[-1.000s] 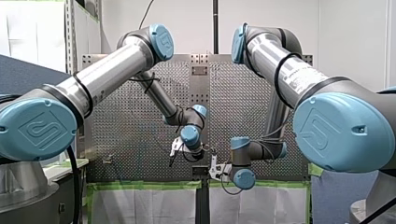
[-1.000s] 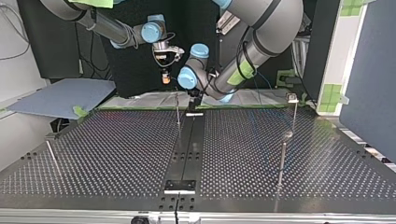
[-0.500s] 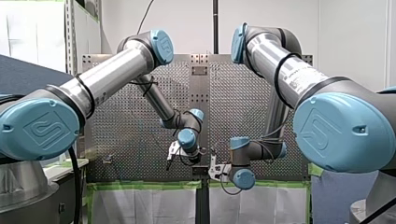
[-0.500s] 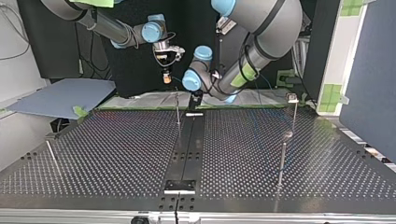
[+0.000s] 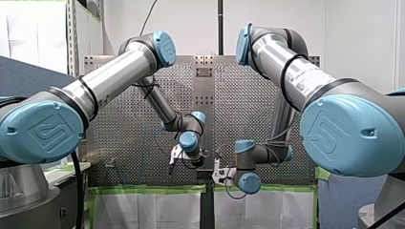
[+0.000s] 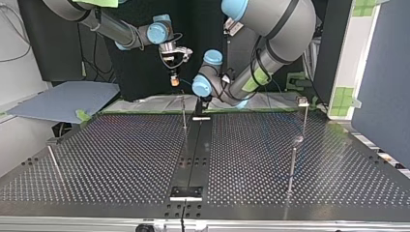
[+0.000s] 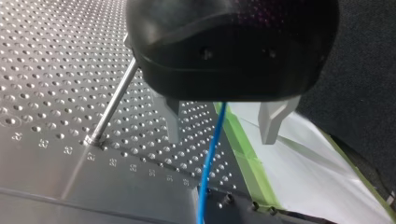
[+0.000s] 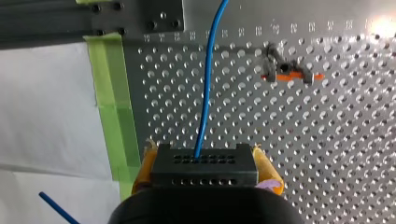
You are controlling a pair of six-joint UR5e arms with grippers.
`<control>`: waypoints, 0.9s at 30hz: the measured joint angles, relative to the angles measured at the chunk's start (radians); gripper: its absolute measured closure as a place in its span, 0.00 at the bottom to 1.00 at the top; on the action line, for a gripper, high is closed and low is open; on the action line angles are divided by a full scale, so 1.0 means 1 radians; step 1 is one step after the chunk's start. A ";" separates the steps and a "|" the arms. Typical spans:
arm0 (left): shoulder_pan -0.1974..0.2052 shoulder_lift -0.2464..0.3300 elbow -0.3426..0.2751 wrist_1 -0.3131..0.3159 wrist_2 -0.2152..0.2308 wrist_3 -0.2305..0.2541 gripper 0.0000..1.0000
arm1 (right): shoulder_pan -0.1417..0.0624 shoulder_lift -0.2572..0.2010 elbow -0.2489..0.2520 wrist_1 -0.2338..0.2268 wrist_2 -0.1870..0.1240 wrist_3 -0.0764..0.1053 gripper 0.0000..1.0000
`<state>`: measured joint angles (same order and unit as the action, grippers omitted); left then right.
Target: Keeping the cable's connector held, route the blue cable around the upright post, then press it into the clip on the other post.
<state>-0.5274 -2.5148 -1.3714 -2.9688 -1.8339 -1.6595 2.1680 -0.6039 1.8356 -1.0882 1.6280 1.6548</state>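
- At the taped edge of the table point(image 7: 46, 70) nearest the arms, my right gripper point(image 6: 173, 81) clamps the black connector point(image 8: 204, 168) between its yellow pads point(image 8: 144, 170). The jaws are closed to the block's width. Pinning that end likely gives the other arm a steady line to steer.
- The blue cable point(image 8: 205, 93) leaves the connector and runs straight ahead over the perforated surface, beside the green tape point(image 8: 109, 93).
- My left gripper point(image 7: 221, 137) hangs over the same edge, its metal fingers point(image 7: 172, 123) spread wide. The cable passes between them, clear of both, and the gripper grips nothing. The straddle reads as a set-up to catch the line.
- The upright post point(image 7: 114, 102) stands just beside that gripper, rooted in the table. The cable is not yet round it.
- A small orange-and-grey fitting point(image 8: 289, 74) sits near the cable, ahead of the right gripper. It is too small to tell whether it is the clip.
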 joint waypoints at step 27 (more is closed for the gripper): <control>-0.008 0.001 0.000 0.007 -0.008 0.067 0.99 | 0.000 0.000 0.000 0.002 -0.056 -0.015 1.00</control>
<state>-0.5358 -2.5139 -1.3713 -2.9616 -1.8418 -1.5927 2.1677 -0.6039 1.8356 -1.0864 1.5719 1.6397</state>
